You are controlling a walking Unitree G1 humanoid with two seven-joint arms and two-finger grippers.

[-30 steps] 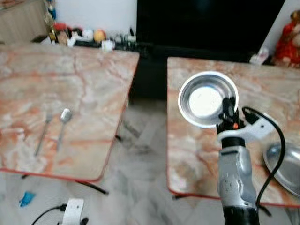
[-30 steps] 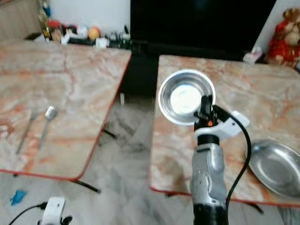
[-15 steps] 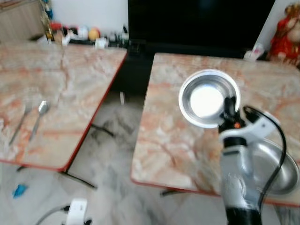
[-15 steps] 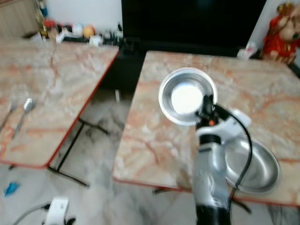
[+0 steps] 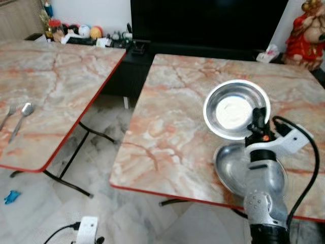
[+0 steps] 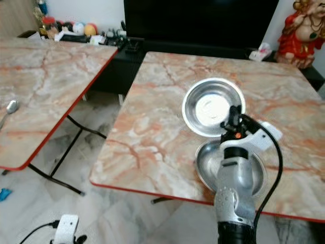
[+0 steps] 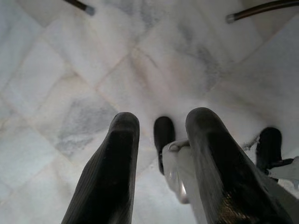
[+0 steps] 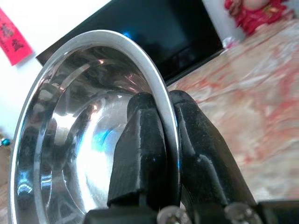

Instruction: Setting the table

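The jaws of the right gripper [image 8: 161, 140] pinch the rim of a steel bowl [image 5: 236, 109], carried above the desk [image 5: 167, 132]. Next, I judge, lower it beside the plate [image 5: 228, 162] and release. The left gripper [image 7: 159, 154] hangs parted over the floor [image 7: 70, 70].

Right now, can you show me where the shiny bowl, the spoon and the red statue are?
steel bowl [image 5: 234, 109]: left eye view, on its bright inner bottom.
spoon [image 5: 26, 109]: left eye view, on its rounded head.
red statue [image 5: 306, 30]: left eye view, on the middle of its body.

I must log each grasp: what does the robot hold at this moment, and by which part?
The right hand holds a steel bowl by its rim, one finger inside and one outside. The left hand holds nothing.
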